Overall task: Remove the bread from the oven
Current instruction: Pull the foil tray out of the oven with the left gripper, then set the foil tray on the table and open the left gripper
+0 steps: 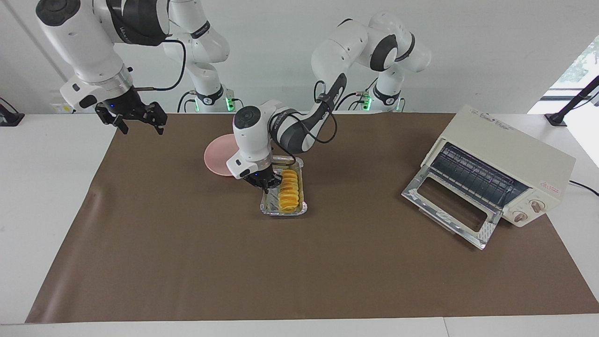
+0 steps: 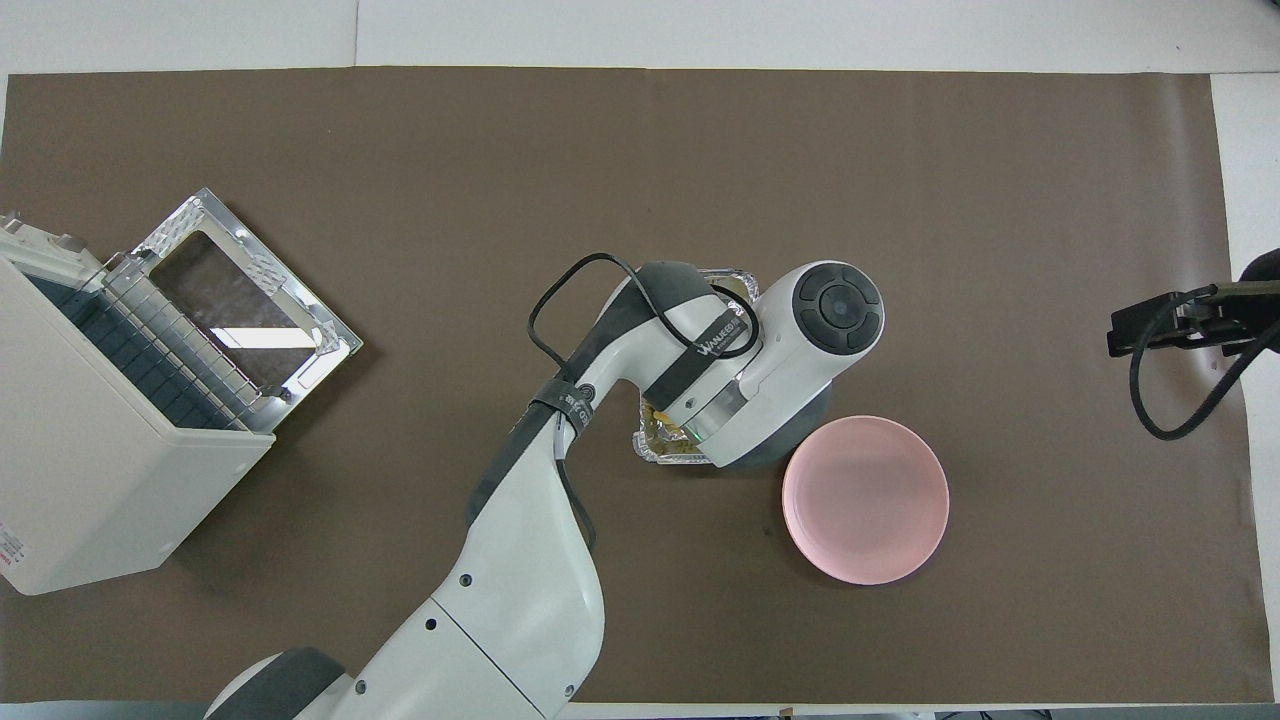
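My left hand (image 1: 263, 182): clenched on the rim of the foil tray (image 1: 283, 211), at the side toward the pink plate. I hold the tray's edge, not the loaf, so the bread rides along without being squeezed.
Grip detail: from above my own wrist covers the pinch, so I judge the hold from the facing view; whether the tray's base is down on the bench or a touch above it, I cannot tell.
Bread (image 1: 288, 189): lying lengthwise in the tray, well apart from the oven, so it is already out.
Foil tray, placement: mid-bench on the brown mat (image 1: 187, 262), just beside the pink plate (image 2: 866, 500); probably brought here so the loaf is within reach of the plate.
Oven (image 1: 503, 168): at my left arm's end of the bench, door (image 1: 449, 208) dropped flat, rack bare as far as I see.
My right hand (image 1: 133, 117): spread wide, grasping nothing, up over the mat's edge at the right arm's end, waiting clear of my left arm's path.
Next, by my guess: let go of the tray rim.
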`<state>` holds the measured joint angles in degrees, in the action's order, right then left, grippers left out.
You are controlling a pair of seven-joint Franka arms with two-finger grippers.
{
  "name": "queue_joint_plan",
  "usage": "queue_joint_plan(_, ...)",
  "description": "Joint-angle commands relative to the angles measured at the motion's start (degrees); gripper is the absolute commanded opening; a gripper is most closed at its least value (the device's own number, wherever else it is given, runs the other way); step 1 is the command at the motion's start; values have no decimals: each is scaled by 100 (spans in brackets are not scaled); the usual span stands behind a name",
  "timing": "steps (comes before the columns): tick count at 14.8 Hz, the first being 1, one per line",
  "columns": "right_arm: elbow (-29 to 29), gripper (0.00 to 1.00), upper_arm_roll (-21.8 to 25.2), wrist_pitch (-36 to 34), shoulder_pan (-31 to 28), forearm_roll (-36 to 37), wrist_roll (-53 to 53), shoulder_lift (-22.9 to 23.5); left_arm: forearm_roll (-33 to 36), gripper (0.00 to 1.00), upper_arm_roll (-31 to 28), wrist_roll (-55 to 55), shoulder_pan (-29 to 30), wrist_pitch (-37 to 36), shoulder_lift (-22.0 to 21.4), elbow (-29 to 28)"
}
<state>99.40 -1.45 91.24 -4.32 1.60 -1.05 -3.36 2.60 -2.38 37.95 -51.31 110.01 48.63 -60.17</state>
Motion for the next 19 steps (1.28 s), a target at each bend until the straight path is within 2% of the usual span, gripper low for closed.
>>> queue_joint_plan(1,88,100,-48,8,-43,25,70,-103,-285,100,-149,37,286,-32,-186,163)
queue_joint_plan(3,88,100,-48,8,-51,25,61,-104,-829,100,-219,55,524,-155,-512,155)
queue_joint_plan(6,97,100,-4,34,-104,25,61,-112,-893,100,-210,46,718,-532,-916,128)
queue_joint_plan(9,132,100,-57,305,-17,7,43,-112,-876,100,-210,46,1069,-1226,-1443,-64)
queue_joint_plan(12,177,100,-189,832,579,-54,-308,1,-832,100,-184,-15,1605,-1623,-2110,-652)
queue_joint_plan(16,-446,100,-198,957,1405,42,-37,887,-823,100,-184,-295,2378,-2166,-2779,-1277)
queue_joint_plan(19,-667,100,-198,1377,1766,104,-158,1608,-814,100,-193,-1836,3290,-2729,-3043,-1392)
